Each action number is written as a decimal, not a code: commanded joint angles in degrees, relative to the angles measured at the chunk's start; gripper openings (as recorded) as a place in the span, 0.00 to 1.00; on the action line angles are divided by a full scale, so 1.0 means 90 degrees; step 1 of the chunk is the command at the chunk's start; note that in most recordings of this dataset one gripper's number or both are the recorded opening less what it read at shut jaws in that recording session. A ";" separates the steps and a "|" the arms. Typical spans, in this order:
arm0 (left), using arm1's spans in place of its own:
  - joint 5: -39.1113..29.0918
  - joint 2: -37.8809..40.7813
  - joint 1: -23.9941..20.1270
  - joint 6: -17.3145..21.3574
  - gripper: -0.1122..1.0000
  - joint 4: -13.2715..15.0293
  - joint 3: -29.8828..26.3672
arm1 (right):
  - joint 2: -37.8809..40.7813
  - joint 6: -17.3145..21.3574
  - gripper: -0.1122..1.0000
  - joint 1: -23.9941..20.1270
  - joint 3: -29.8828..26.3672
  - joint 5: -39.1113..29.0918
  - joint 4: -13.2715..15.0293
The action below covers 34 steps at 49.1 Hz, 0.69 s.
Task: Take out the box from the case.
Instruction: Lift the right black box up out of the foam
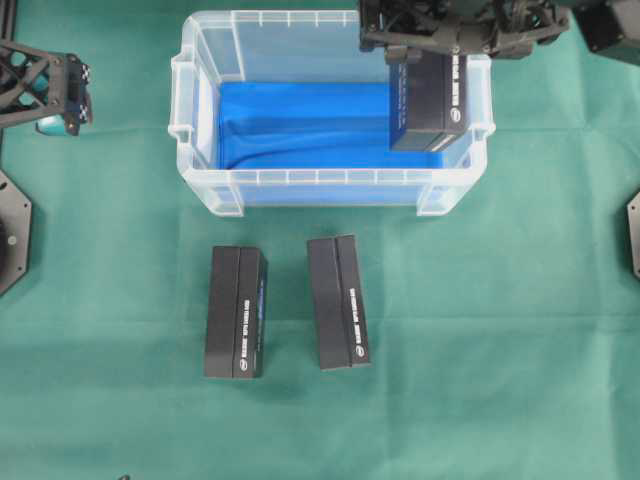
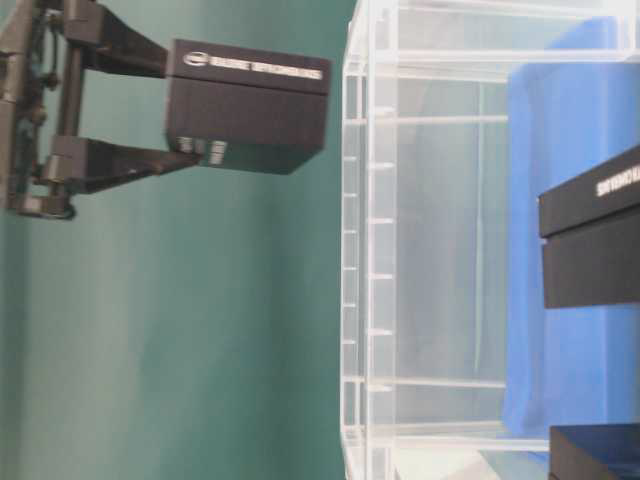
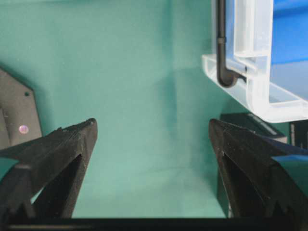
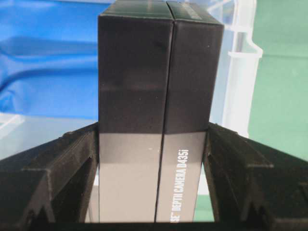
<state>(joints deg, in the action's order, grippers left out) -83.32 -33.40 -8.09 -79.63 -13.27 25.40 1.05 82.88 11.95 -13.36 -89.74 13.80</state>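
Open green cloth (image 1: 480, 330) right of 2 boxes (image 1: 236, 311) (image 1: 338, 302), case (image 1: 330, 178) wall behind them.

The case (image 1: 330, 180) is translucent clear plastic, smooth and faintly glossy, with moulded ribs along its rim. A blue cloth (image 1: 300, 125) lines its bottom; the weave is matt and lies in soft creases. The worktop (image 1: 480, 330) is covered in green cloth, matt and slightly wrinkled. The box (image 4: 159, 96) held in the right gripper (image 4: 153, 173) appears to be black card with a smooth satin finish and white printed lettering; its lower face catches a dull sheen. Two further black boxes (image 1: 237, 311) on the worktop show the same finish. The fingers (image 3: 62, 159) of the left gripper (image 3: 153, 144) are black plastic, matt, with a rough, grainy surface.
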 commanded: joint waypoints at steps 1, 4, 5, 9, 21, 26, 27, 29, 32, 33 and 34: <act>0.0029 -0.0029 0.0010 0.0010 0.99 -0.0029 -0.0098 | -0.0244 -0.0029 0.69 -0.0029 -0.0312 -0.0098 0.0049; 0.0029 -0.0020 0.0010 0.0010 0.98 -0.0029 -0.0098 | -0.0244 -0.0029 0.69 -0.0039 -0.0332 -0.0117 0.0059; 0.0029 -0.0020 0.0010 0.0010 0.98 -0.0029 -0.0098 | -0.0244 -0.0029 0.69 -0.0039 -0.0332 -0.0117 0.0059; 0.0029 -0.0020 0.0010 0.0010 0.98 -0.0029 -0.0088 | -0.0244 -0.0039 0.69 -0.0039 -0.0332 -0.0117 0.0068; 0.0029 -0.0020 0.0010 0.0000 0.98 -0.0029 -0.0088 | -0.0244 -0.0039 0.69 -0.0039 -0.0332 -0.0098 0.0146; 0.0029 -0.0020 0.0020 0.0000 0.98 -0.0020 -0.0098 | -0.0244 -0.0039 0.69 -0.0039 -0.0332 -0.0098 0.0146; 0.0029 -0.0020 0.0010 0.0000 0.98 -0.0020 -0.0098 | -0.0244 -0.0039 0.69 -0.0039 -0.0332 -0.0098 0.0156; 0.0020 -0.0010 0.0010 0.0000 0.98 -0.0020 -0.0098 | -0.0244 -0.0039 0.69 -0.0039 -0.0332 -0.0098 0.0156; 0.0029 -0.0010 0.0010 0.0000 0.99 -0.0020 -0.0098 | -0.0244 -0.0039 0.69 -0.0039 -0.0332 -0.0098 0.0156; 0.0029 0.0000 0.0010 0.0000 0.99 -0.0029 -0.0107 | -0.0244 -0.0039 0.69 -0.0039 -0.0332 -0.0098 0.0146; 0.0029 0.0000 0.0010 0.0000 0.99 -0.0029 -0.0107 | -0.0234 -0.0039 0.69 -0.0039 -0.0332 -0.0098 0.0156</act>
<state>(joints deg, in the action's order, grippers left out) -83.32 -33.31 -8.09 -79.63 -13.18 25.40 1.05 82.62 11.78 -14.77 -90.70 14.85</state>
